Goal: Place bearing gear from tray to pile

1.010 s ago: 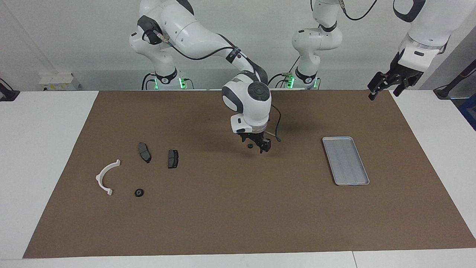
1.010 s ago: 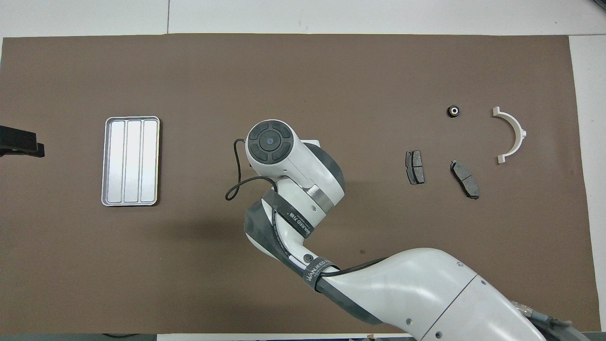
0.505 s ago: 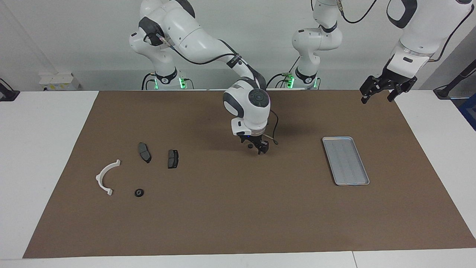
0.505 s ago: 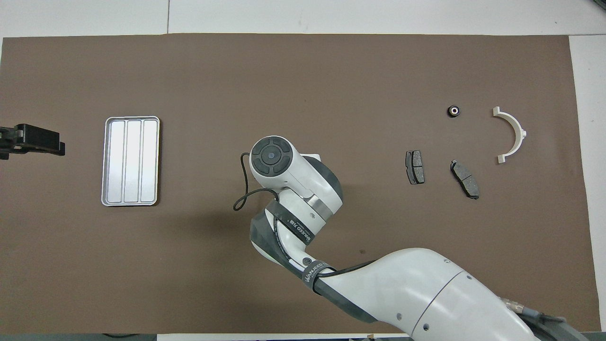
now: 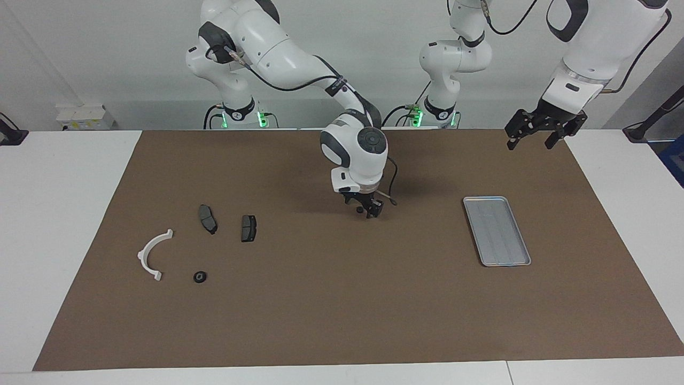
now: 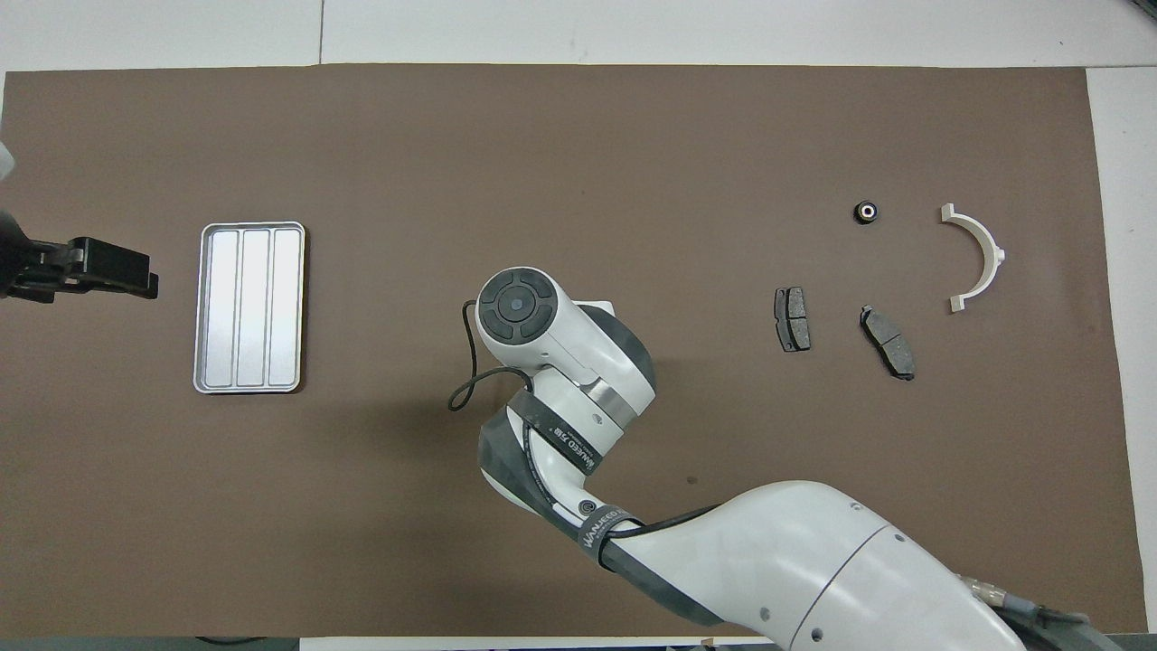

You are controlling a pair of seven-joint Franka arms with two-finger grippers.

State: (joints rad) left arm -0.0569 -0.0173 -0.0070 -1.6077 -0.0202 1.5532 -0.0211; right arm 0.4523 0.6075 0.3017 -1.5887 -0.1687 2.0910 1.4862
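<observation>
The silver tray (image 5: 497, 231) lies empty toward the left arm's end of the mat, also in the overhead view (image 6: 250, 307). The pile toward the right arm's end holds a white half-ring bracket (image 5: 143, 255), two dark brake pads (image 5: 208, 218) (image 5: 248, 228) and one small black bearing gear (image 5: 200, 277). A second bearing gear (image 5: 359, 210) sits at mid-mat. My right gripper (image 5: 363, 208) is low over it, fingers apart on either side. In the overhead view the right wrist hides both. My left gripper (image 5: 531, 140) hangs open and empty in the air beside the tray.
The brown mat (image 5: 320, 310) covers most of the white table. In the overhead view the bracket (image 6: 994, 253), pads (image 6: 792, 319) (image 6: 888, 342) and pile gear (image 6: 867, 212) lie spread apart. The left gripper (image 6: 126, 274) shows side-on by the tray.
My right gripper has come down and begun to close around the mid-mat gear, which has stayed in place. My left gripper has moved in toward the tray.
</observation>
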